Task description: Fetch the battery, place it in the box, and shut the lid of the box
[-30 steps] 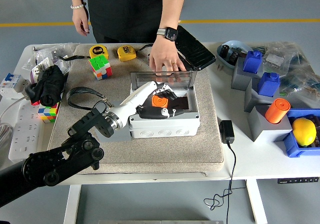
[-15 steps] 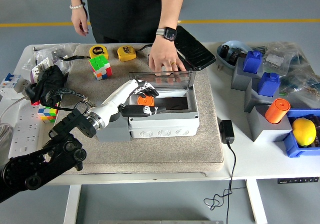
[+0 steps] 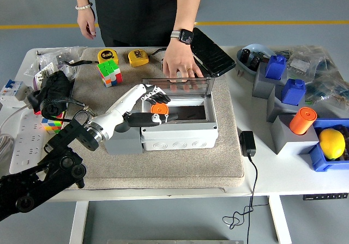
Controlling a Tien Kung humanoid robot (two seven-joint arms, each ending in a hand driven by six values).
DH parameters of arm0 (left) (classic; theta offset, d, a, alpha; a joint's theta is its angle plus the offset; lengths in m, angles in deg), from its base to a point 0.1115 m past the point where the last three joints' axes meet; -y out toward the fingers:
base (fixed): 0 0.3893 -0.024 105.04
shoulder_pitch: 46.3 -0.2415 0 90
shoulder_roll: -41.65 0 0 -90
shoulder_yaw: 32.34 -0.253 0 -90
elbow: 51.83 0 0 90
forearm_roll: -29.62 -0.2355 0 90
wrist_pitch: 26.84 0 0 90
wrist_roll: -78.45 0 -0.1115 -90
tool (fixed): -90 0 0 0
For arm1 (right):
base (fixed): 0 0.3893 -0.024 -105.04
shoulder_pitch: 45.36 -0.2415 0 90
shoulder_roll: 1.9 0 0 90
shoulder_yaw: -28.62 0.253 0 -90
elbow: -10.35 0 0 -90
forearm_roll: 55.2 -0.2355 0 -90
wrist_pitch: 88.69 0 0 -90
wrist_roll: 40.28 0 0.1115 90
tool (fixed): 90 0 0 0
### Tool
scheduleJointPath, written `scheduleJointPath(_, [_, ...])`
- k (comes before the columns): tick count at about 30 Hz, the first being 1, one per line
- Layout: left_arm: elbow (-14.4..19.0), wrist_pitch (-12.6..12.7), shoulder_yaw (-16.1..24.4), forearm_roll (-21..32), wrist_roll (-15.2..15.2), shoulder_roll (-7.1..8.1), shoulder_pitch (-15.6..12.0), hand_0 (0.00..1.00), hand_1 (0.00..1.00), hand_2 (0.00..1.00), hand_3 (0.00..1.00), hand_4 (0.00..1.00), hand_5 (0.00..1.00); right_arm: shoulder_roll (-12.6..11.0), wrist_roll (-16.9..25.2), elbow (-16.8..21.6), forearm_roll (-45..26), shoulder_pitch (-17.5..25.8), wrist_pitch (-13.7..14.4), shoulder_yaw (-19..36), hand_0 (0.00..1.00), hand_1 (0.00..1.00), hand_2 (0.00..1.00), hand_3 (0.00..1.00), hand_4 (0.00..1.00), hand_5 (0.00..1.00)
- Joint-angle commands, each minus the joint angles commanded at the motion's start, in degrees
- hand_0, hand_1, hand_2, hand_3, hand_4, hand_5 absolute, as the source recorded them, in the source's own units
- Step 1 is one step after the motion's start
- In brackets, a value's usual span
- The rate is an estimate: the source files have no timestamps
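Centrally on the white table (image 3: 283, 178) lies a beige felt mat (image 3: 180, 159), and on it sits the grey plastic box (image 3: 180, 134) with its clear hinged lid (image 3: 175, 85) upright. A person's hand (image 3: 178, 65) rests at the lid's far edge. The robot's left hand (image 3: 150, 108) reaches over the box's left side, fingers loosely spread, touching the small orange cylindrical battery (image 3: 159, 109) inside the box; whether it grips cannot be told.

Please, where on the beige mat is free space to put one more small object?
The mat is bare in front of the box, along its near edge, and to the box's right, toward the adapter. Its far-left corner is crowded with tape measures and a cube; the left robot hand occupies the box's left.
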Motion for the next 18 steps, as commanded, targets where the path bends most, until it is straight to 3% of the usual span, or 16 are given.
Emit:
scheduleJointPath(12, [-1.1, -0.5, -1.7, -1.3, 0.5, 0.11, 0.2, 0.559, 0.607, 0.587, 0.558, 0.998, 0.533, 0.0, 0.1, 0.1, 0.1, 0.0, 0.0, 0.1, 0.601, 0.620, 0.600, 0.543, 0.925, 0.449])
scheduleJointPath(18, [-1.3, -0.4, -2.7, -0.6, 0.4, -1.05, 1.2, 0.559, 0.605, 0.584, 0.556, 0.998, 0.533, 0.0, 0.1, 0.2, 0.2, 0.0, 0.0, 0.1, 0.601, 0.619, 0.599, 0.543, 0.925, 0.448])
